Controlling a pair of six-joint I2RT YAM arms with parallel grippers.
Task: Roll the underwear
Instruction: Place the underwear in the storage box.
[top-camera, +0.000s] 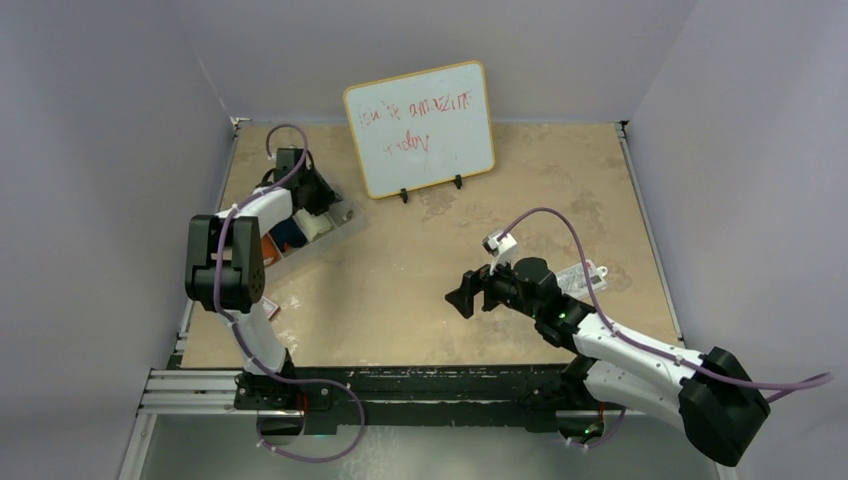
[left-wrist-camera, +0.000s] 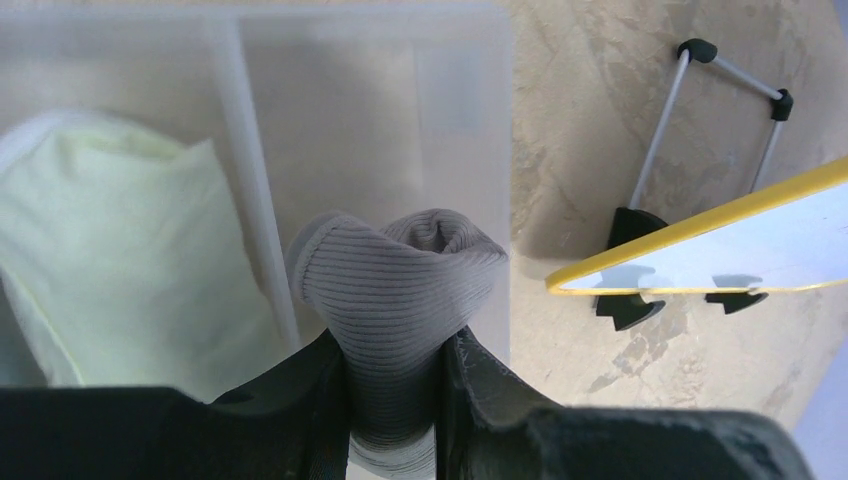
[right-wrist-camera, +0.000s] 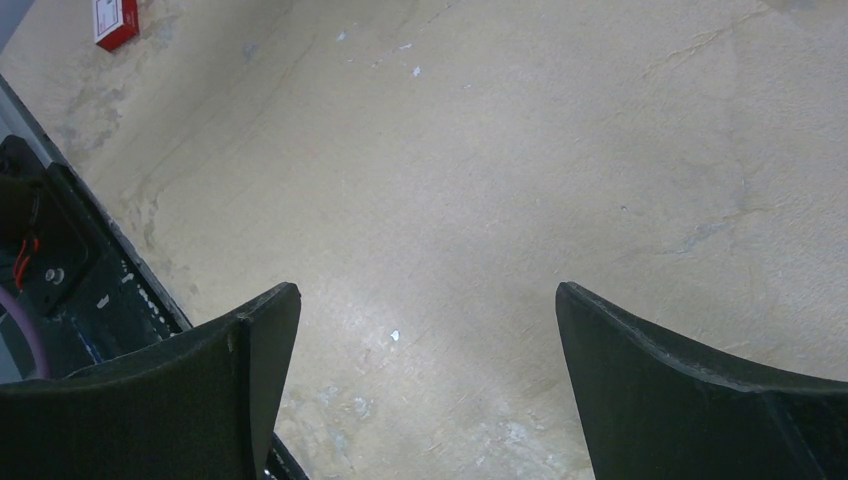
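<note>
A rolled grey ribbed underwear (left-wrist-camera: 400, 270) is pinched between the fingers of my left gripper (left-wrist-camera: 395, 345), which is shut on it. It hangs over a compartment of a translucent tray (left-wrist-camera: 470, 120) in which nothing shows. A pale cream underwear roll (left-wrist-camera: 110, 250) fills the compartment beside it. From above, the left gripper (top-camera: 322, 200) is over the tray (top-camera: 345, 228) at the table's left, which also holds an orange roll (top-camera: 268, 248) and a navy roll (top-camera: 290, 235). My right gripper (top-camera: 462, 297) (right-wrist-camera: 428, 300) hovers open over bare tabletop with nothing between its fingers.
A yellow-framed whiteboard (top-camera: 420, 128) (left-wrist-camera: 720, 250) stands on black feet behind and to the right of the tray. A white printed card (top-camera: 585, 272) lies behind the right arm. A small red and white item (right-wrist-camera: 116, 20) lies near the table's left front edge.
</note>
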